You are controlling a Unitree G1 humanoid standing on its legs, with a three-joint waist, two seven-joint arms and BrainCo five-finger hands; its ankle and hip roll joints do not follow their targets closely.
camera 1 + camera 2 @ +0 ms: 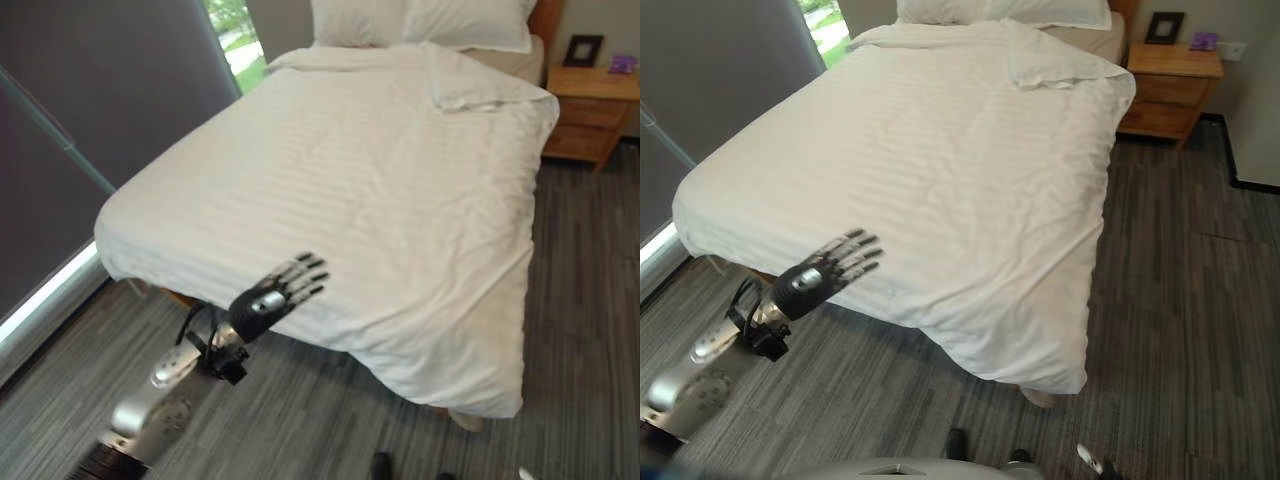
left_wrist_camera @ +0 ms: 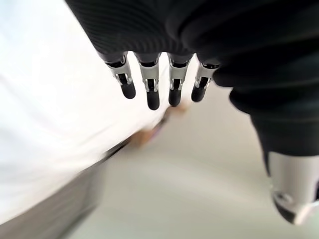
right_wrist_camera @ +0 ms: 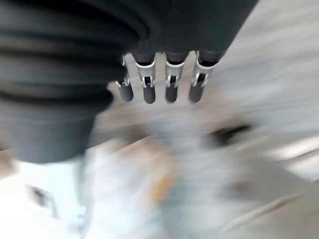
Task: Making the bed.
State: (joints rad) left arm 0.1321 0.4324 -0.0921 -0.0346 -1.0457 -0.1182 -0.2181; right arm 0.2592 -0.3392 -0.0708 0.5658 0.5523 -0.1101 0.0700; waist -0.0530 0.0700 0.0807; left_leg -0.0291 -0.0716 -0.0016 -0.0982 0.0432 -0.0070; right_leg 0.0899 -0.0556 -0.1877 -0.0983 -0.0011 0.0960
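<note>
I have the left arm raised from the lower left and reaching forward, wrist straight. The left hand is held palm inward, its fingers straight and spread a little, the thumb set apart on top. On my right hand the fingers hang straight in a row, holding nothing.

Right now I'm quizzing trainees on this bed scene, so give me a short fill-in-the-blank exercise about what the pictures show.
1. The duvet covering the bed is ____ in colour.
2. The left hand hovers at the foot of the bed with its fingers ____.
3. The nightstand beside the bed is made of ____.
4. The duvet's corner near the pillows is ____ back.

Missing words: white; straight; wood; folded
</note>
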